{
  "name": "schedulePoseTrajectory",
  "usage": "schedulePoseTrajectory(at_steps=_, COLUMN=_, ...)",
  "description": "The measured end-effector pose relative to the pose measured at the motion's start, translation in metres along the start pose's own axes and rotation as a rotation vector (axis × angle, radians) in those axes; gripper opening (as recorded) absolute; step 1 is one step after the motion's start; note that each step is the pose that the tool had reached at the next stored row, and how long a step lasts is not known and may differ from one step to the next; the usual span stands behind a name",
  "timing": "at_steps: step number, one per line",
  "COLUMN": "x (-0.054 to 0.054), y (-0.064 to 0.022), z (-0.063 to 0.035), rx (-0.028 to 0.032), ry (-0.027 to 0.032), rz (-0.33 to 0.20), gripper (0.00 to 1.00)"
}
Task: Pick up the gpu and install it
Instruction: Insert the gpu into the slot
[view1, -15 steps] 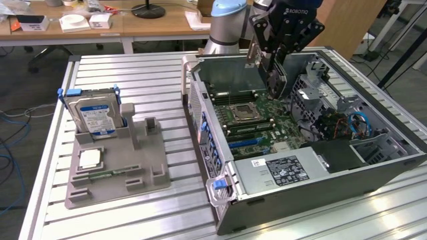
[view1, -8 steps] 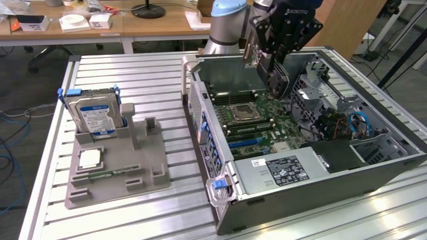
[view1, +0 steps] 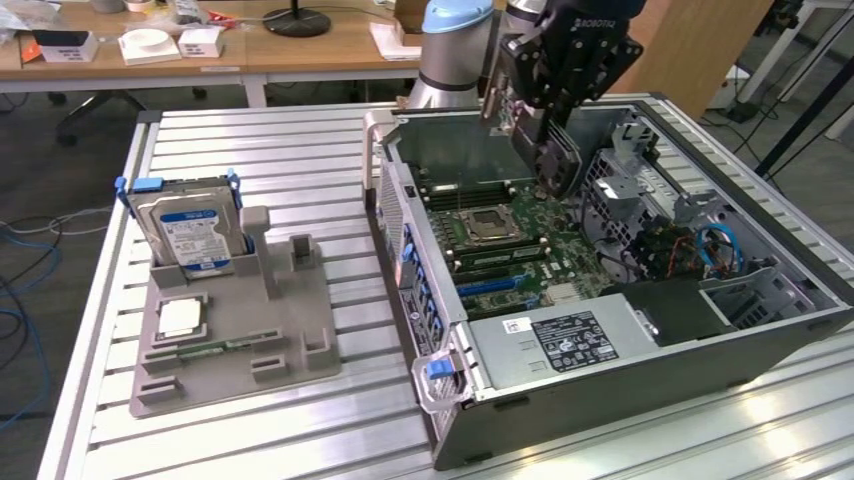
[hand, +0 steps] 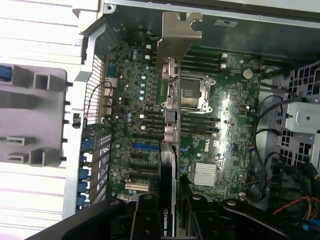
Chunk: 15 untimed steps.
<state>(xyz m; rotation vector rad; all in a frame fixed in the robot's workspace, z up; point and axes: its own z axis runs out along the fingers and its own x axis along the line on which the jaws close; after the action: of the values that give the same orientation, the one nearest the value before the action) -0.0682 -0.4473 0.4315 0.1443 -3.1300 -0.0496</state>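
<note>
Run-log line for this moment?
gripper: shut on thin dark gpu card with metal bracket | location: over green motherboard in open grey computer case | seated: not yet

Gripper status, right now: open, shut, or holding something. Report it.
Gripper: shut on the gpu, which it holds edge-down over the motherboard inside the open computer case.

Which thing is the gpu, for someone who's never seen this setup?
Find the open computer case. Above its motherboard, the gripper holds the gpu, a thin card seen edge-on. Unlike the thick silver hard drive standing in the grey holder, it ends in a narrow metal bracket.
</note>
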Motion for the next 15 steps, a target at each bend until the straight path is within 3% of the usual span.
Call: schedulePoseTrajectory(at_steps=15, x=-0.0002, y=0.0, z=0.0005, rx=0.001, ry=0.0053, rz=-0.168, gripper=0.26)
